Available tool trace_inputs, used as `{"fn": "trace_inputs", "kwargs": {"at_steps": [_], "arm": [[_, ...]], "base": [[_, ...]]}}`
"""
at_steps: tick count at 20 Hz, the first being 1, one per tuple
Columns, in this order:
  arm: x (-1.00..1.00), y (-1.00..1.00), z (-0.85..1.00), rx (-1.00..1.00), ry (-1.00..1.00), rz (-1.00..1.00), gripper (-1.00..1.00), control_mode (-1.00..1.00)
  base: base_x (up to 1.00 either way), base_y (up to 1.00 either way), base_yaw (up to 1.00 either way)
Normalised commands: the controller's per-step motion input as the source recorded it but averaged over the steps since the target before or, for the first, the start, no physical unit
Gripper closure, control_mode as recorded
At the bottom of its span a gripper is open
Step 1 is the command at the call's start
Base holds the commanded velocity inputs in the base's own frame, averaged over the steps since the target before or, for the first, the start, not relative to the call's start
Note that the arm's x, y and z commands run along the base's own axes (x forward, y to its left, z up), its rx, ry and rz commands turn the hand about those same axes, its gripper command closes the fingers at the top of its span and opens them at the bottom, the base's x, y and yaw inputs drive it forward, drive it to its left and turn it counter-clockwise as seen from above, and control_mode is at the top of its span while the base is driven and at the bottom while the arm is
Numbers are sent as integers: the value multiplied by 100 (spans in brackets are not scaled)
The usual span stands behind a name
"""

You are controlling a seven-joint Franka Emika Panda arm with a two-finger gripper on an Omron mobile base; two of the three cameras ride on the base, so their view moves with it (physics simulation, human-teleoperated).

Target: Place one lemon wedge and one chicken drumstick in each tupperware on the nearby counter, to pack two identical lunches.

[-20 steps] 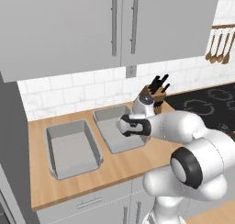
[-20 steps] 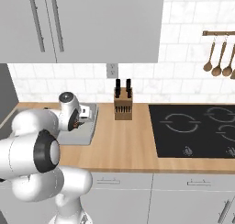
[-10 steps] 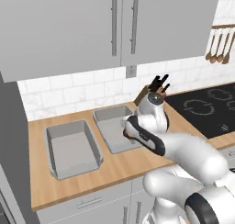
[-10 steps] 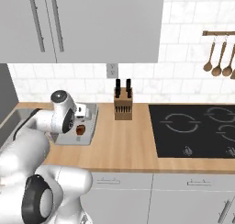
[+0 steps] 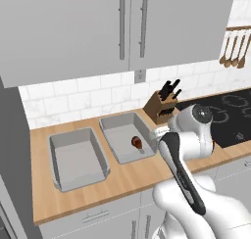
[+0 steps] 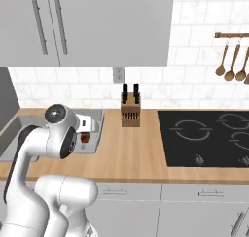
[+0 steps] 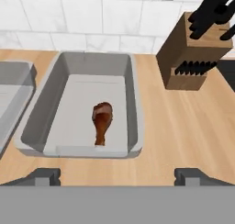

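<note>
Hovering wide open and empty, the gripper (image 7: 117,176) sits at the bottom of the hand view, just above the near wall of 1 tupperware (image 7: 133,103).

1 chicken drumstick (image 7: 102,122) lies inside that box, a little right of its centre, bone end toward the lower edge. The second tupperware (image 5: 58,150) rests at centre left of the left base view on the counter (image 5: 127,177), beside the first. At upper right of the hand view stands a knife block (image 7: 193,53).
</note>
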Motion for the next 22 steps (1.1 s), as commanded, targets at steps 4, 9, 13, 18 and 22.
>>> {"fn": "trace_inputs", "kwargs": {"at_steps": [4,9,13,18,22], "arm": [[-100,-11,7,0,-13,-7,-100,-100],[0,0,0,0,0,0,-100,100],[0,0,0,0,0,0,-100,100],[0,0,0,0,0,0,-100,100],[0,0,0,0,0,0,-100,100]], "base": [[0,0,0],[-100,0,-7],[-100,0,0],[-100,28,2],[-100,53,3]]}}
